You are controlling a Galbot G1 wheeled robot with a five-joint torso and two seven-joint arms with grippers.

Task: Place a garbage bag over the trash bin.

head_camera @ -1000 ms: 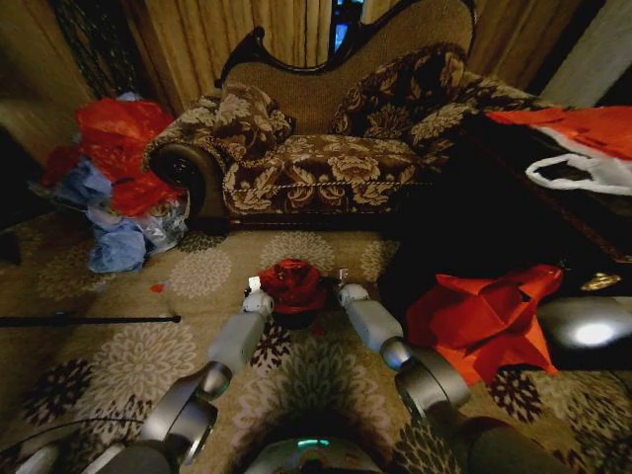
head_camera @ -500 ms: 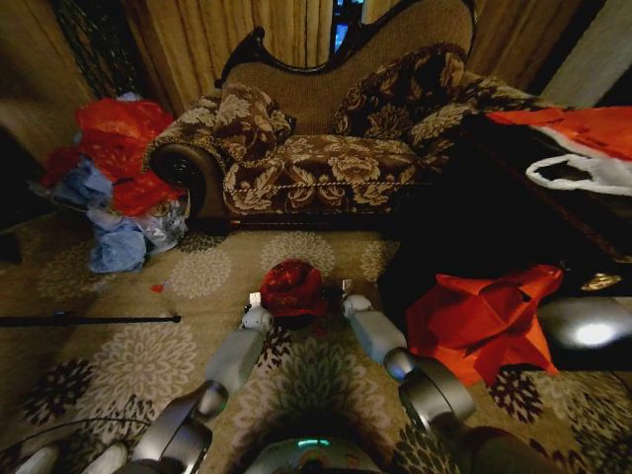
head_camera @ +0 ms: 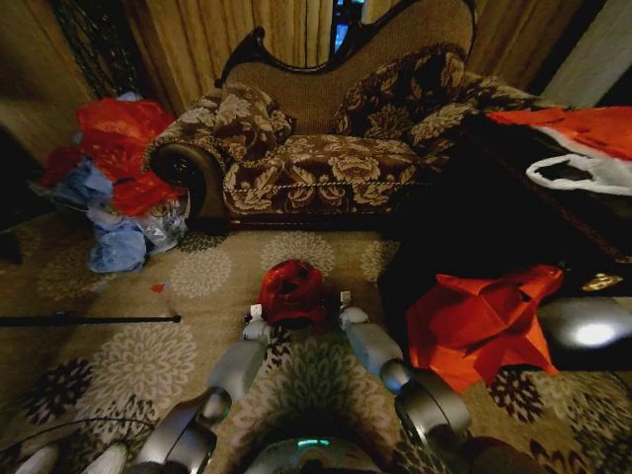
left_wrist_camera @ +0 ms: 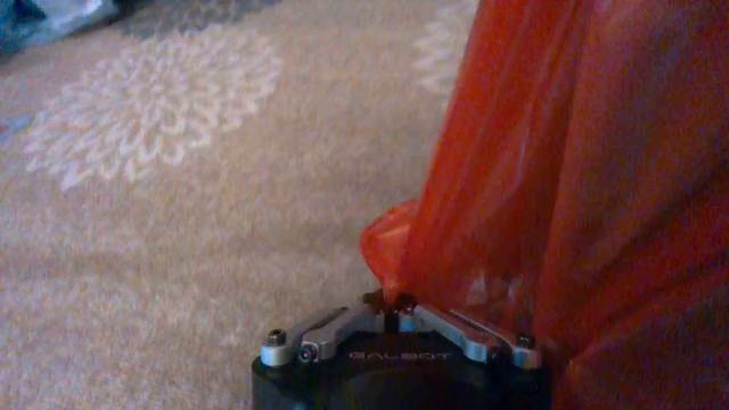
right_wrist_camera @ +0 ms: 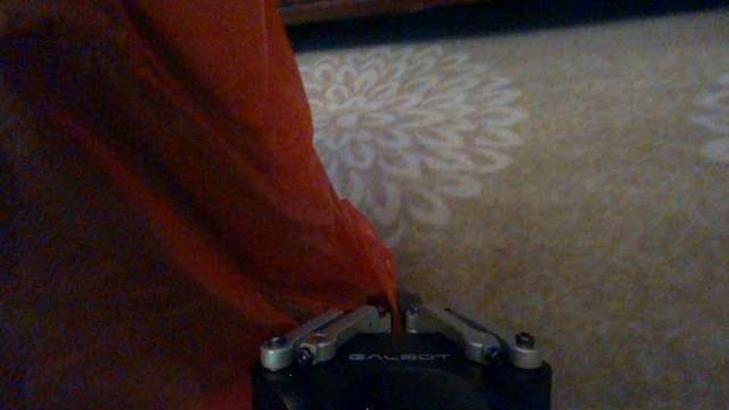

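Both grippers pinch garbage bag (head_camera: 292, 287) edges: left gripper (head_camera: 256, 316), right gripper (head_camera: 346, 299) flanking it, in front of sofa (head_camera: 326, 148). Trash bin hidden under bag. Risk: thin film tears or slips free if pulled unevenly.

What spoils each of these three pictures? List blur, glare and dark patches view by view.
Head view: dim room, a white glare spot at the right edge, curved distortion toward the corners. Left wrist view: soft focus, the garbage bag glowing orange against pale carpet. Right wrist view: the bag in deep shadow, the carpet's flower pattern blurred.
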